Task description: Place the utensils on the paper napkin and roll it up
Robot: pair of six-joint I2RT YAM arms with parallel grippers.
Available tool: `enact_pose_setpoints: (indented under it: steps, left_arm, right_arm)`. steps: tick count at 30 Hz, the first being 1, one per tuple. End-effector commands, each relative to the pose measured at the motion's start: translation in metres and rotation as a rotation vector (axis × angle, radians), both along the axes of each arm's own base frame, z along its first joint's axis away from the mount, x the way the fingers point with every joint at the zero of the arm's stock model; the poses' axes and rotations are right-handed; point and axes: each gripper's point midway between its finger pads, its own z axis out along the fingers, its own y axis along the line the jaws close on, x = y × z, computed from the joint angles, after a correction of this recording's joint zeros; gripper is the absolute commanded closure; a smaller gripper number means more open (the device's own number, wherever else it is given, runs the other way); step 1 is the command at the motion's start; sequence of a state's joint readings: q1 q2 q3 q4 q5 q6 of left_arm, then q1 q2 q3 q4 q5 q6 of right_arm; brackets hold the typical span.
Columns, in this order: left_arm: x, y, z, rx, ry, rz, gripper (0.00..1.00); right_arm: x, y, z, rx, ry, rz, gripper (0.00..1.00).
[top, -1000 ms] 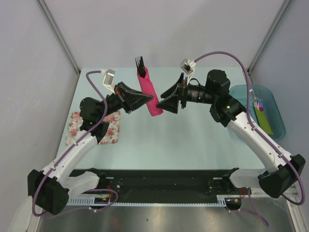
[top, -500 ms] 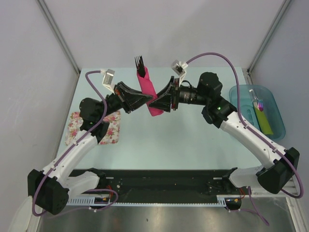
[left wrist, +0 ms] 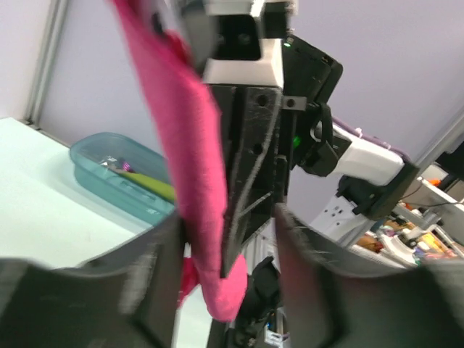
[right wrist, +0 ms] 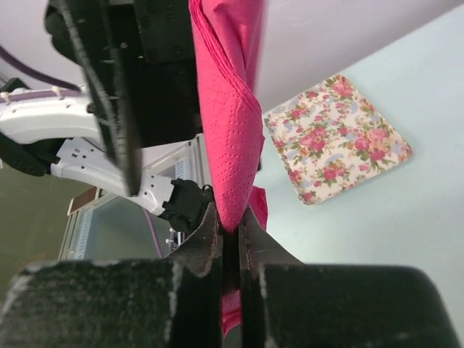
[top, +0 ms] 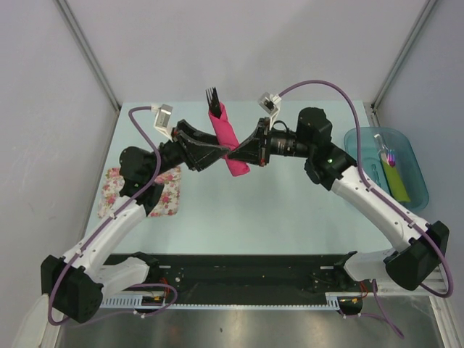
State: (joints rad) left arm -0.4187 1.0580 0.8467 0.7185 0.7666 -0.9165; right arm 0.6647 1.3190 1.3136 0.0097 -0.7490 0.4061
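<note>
The paper napkin (top: 230,142) is a magenta roll held up in the air above the table, tilted. Black fork tines (top: 212,95) of the utensils stick out of its upper end; the other pieces are hidden inside. My right gripper (top: 235,153) is shut on the roll's lower part, and its fingers (right wrist: 208,230) pinch the pink paper (right wrist: 230,138). My left gripper (top: 223,151) stands open on the roll's other side. In the left wrist view its two fingers (left wrist: 148,286) sit apart around the napkin (left wrist: 190,152) and the right gripper's tip.
A white cloth with pink flowers (top: 145,191) lies at the table's left (right wrist: 337,138). At the right edge stands a teal bin (top: 360,145) holding a purple fork, a silvery utensil and a yellow-green strip (top: 398,183). Grey walls enclose the table.
My right gripper moved in from the right and shut on the napkin roll. My left gripper, shut on the roll before, has opened. The roll shifted slightly.
</note>
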Motion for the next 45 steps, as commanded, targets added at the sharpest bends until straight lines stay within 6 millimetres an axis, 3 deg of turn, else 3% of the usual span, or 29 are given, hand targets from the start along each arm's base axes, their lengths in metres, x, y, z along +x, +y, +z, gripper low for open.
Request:
enact_pose_setpoints:
  steps: [1, 6, 8, 9, 12, 13, 15, 16, 18, 19, 21, 22, 23, 27, 31, 36, 39, 45]
  left_arm:
    - [-0.005, 0.004, 0.003, 0.011, -0.067, 0.029, 0.37]
    - [-0.005, 0.007, -0.012, 0.09, -0.112, 0.061, 0.31]
    - [-0.004, 0.006, -0.029, 0.155, -0.081, 0.06, 0.28]
    - [-0.005, 0.007, -0.034, 0.189, -0.119, 0.061, 0.26]
    - [-0.008, 0.007, -0.058, 0.282, -0.126, 0.043, 0.21]
    - [-0.01, 0.008, -0.068, 0.312, -0.1, 0.032, 0.18]
    - [-0.006, 0.01, -0.077, 0.355, -0.095, 0.055, 0.13]
    - [-0.007, 0.011, -0.088, 0.387, -0.059, 0.048, 0.09]
    - [-0.003, 0.013, -0.094, 0.427, -0.062, 0.06, 0.05]
    - [-0.005, 0.013, -0.1, 0.445, -0.051, 0.055, 0.05]
    - [-0.005, 0.015, -0.101, 0.459, -0.084, 0.055, 0.03]
    - [-0.011, 0.015, -0.106, 0.47, -0.071, 0.031, 0.03]
    - [-0.014, 0.015, -0.105, 0.472, -0.093, 0.022, 0.02]
    - [-0.021, 0.017, -0.108, 0.47, -0.112, 0.01, 0.02]
    - [-0.024, 0.018, -0.108, 0.465, -0.126, 0.012, 0.02]
    - [-0.023, 0.015, -0.109, 0.443, -0.111, -0.004, 0.02]
    - [-0.022, 0.014, -0.109, 0.438, -0.106, -0.008, 0.02]
    - [-0.021, 0.015, -0.113, 0.451, -0.092, -0.001, 0.02]
  right_arm:
    - [0.016, -0.018, 0.016, -0.012, -0.033, -0.065, 1.0]
    - [0.037, -0.057, 0.008, -0.075, 0.001, -0.125, 1.0]
    - [0.035, -0.075, -0.003, -0.128, 0.008, -0.107, 1.0]
    - [0.048, -0.097, -0.004, -0.146, 0.0, -0.167, 1.0]
    - [0.053, -0.137, -0.021, -0.213, 0.012, -0.206, 1.0]
    - [0.058, -0.165, -0.027, -0.228, 0.07, -0.262, 1.0]
    - [0.061, -0.193, -0.036, -0.274, 0.045, -0.299, 1.0]
    - [0.061, -0.224, -0.046, -0.302, 0.116, -0.368, 1.0]
    - [0.063, -0.256, -0.059, -0.371, 0.075, -0.417, 1.0]
    - [0.06, -0.282, -0.072, -0.393, 0.161, -0.481, 1.0]
    - [0.056, -0.314, -0.086, -0.445, 0.131, -0.51, 1.0]
    - [0.047, -0.325, -0.098, -0.473, 0.201, -0.525, 1.0]
    - [0.049, -0.352, -0.111, -0.49, 0.25, -0.575, 1.0]
    - [0.038, -0.409, -0.148, -0.509, 0.373, -0.64, 1.0]
    - [0.034, -0.445, -0.185, -0.549, 0.483, -0.679, 1.0]
    - [0.043, -0.469, -0.23, -0.591, 0.576, -0.693, 1.0]
    - [0.051, -0.478, -0.245, -0.599, 0.606, -0.706, 1.0]
    - [0.067, -0.476, -0.28, -0.575, 0.683, -0.693, 1.0]
